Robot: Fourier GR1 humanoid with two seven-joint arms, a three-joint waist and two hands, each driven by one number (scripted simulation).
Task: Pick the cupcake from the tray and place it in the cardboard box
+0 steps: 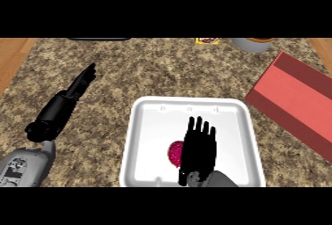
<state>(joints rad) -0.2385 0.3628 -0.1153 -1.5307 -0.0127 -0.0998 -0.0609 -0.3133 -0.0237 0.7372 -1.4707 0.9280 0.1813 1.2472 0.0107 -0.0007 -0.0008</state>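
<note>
**Right hand poised over the cupcake: approach step before the grasp**

The left hand (73, 92) shows at the view's left, resting on the granite counter (142, 70) with its fingers straight and together, pointing away toward the far edge; it holds nothing and lies well apart from the task's things. Moving rightward, the white tray (146, 145) sits in the near middle of the counter. Inside it, toward the near side, lies the cupcake (175, 153), seen as a pink-red rounded shape only partly exposed. The right hand (200, 151) comes in from the lower edge and lies over the tray, just beside and partly over the cupcake's right side; its fingers are spread and extended, not curled, and nothing is enclosed in them. Whether the palm touches the cupcake cannot be told from this view. At the far right, right next to the tray's far right corner, the red cardboard box (295, 105) lies angled on the counter. Small items stand at the far edge: a yellow packet (207, 41) and a grey pot (251, 44).

Judged from this layout, the step in hand is the reach to the cupcake; the grasp is not yet made. The next move calls for fingers and thumb to close round the cupcake, a lift clear of the tray's rim, then travel rightward to the box.
</note>
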